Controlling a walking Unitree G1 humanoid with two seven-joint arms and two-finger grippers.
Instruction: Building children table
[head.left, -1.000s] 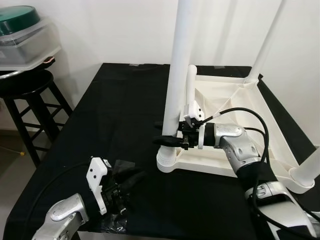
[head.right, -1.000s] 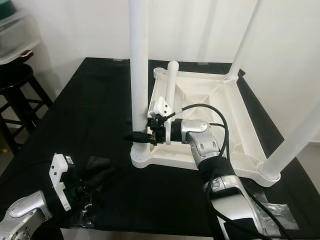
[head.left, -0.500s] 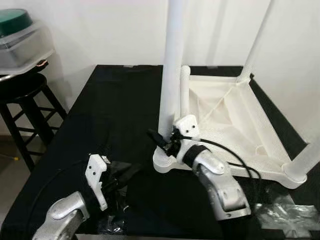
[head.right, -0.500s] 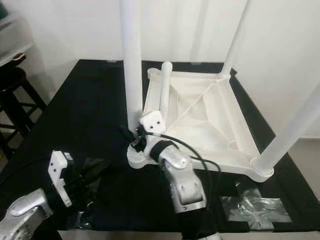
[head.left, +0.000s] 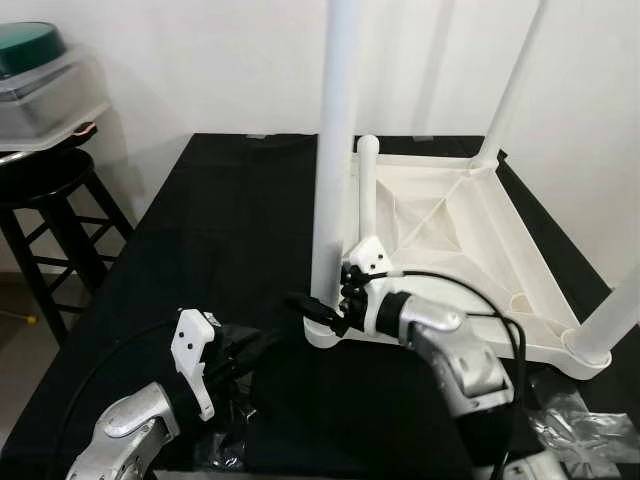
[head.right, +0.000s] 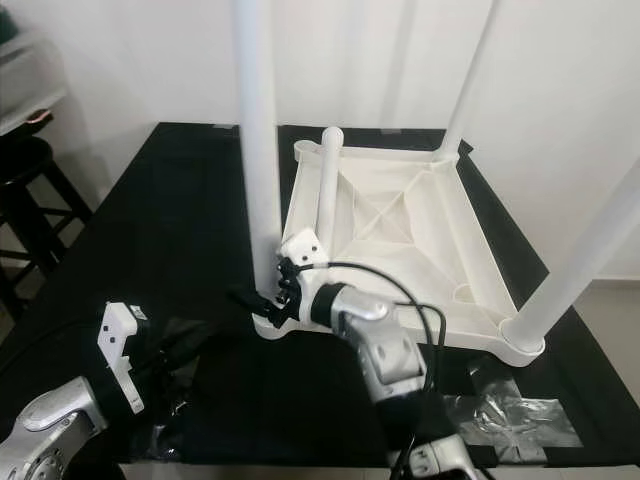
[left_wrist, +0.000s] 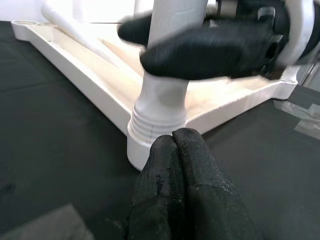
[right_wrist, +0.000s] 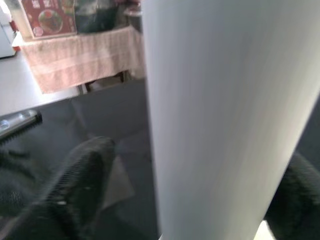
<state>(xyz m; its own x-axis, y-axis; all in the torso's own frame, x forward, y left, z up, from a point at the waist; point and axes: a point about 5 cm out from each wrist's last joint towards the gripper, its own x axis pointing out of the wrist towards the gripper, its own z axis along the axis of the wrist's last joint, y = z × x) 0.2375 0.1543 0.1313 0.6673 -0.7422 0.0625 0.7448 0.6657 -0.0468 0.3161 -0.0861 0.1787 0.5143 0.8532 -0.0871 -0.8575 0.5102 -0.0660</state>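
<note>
1. While your right pincer (head.left: 318, 308) stands at the foot of the near table leg (head.left: 335, 150), its two black fingers straddle the leg just above the ribbed collar; they sit on either side of the white tube, but whether they press it or only flank it you cannot tell from these views.
2. Your left pincer (left_wrist: 175, 150) is closed on nothing, fingertips together, low over the desk (head.left: 200, 230) and aimed at that same collar from just beside it.
3. Over the last second the right forearm has swung: it reached the leg from the tabletop side, and now it comes in from nearer your body, with the pincer lower on the leg. The head camera also shifted, so judge the overturned tabletop (head.left: 450, 210) as unmoved. That regrasp probably means you are working the leg round in its socket turn by turn, so the step is still seating this leg.
4. The tabletop lies upside down on the desk with legs standing at its corners; another white leg lies across it just behind the held leg.
5. Leg tops are cut off by the frame. The joint between collar and socket is partly masked by the right pincer, so how far the leg is seated is unclear.
</note>
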